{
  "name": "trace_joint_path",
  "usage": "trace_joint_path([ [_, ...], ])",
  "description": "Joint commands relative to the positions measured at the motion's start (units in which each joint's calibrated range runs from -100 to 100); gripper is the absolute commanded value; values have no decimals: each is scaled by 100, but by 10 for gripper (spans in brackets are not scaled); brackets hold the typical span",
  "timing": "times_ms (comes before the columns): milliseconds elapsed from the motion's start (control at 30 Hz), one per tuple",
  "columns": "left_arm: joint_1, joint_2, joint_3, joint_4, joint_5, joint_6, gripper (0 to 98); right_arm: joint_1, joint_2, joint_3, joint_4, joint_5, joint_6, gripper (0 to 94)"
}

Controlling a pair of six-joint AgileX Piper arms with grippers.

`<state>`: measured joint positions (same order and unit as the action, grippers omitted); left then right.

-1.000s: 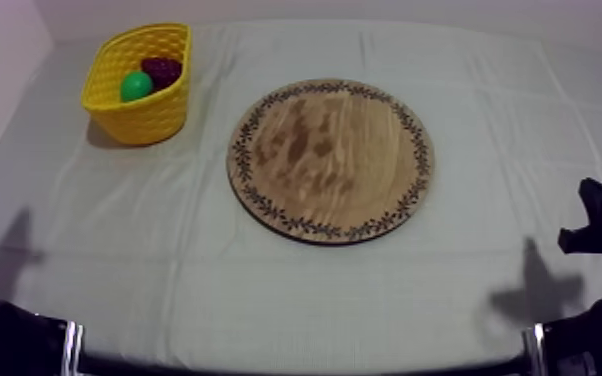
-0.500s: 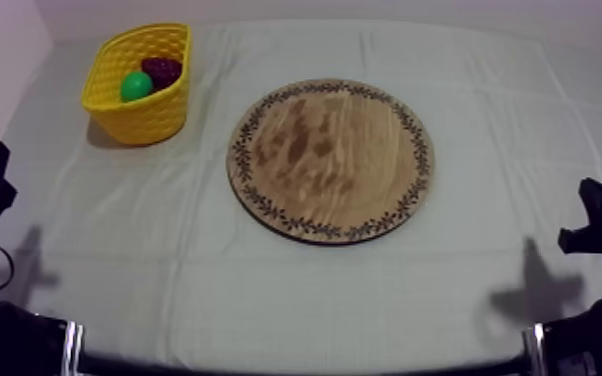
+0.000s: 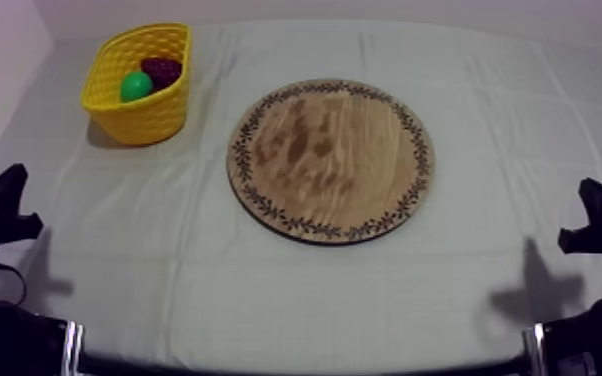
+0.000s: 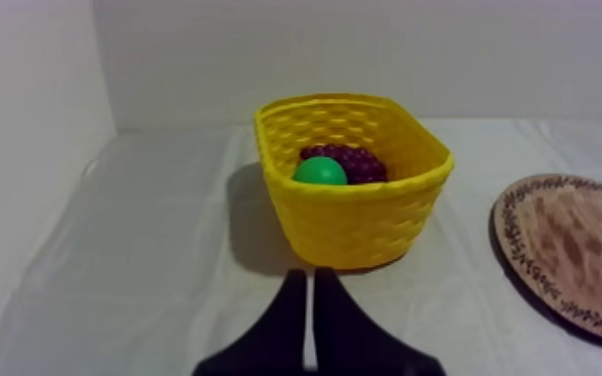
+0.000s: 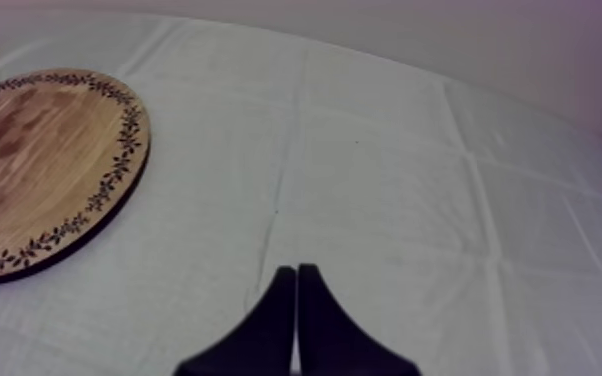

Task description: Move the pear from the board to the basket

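Left claw (image 4: pixel 305 280): fingers are lying pressed together in a narrow wedge, gripping nothing, aiming at the yellow basket (image 4: pixel 350 225) and sitting apart from it.
Right claw (image 5: pixel 295 272): fingers are likewise lying together, holding nothing, hovering over the table (image 5: pixel 415 180) beside the wooden board (image 5: pixel 35 160).
Pear (image 4: pixel 319 171): is sitting inside the yellow basket, touching the bunch of grapes (image 4: pixel 353 160) behind it; a rounded green top is showing, so its long axis cannot be told.
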<state>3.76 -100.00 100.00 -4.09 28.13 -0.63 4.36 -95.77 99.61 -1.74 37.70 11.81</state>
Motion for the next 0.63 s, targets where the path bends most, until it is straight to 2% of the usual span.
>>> trace_joint_path([
  [0,3,0,0,19,45,-93,2,0,1,5,1,4,-1,5],
  [600,-1,0,0,52,209,-222,5,0,1,5,1,4,-1,5],
])
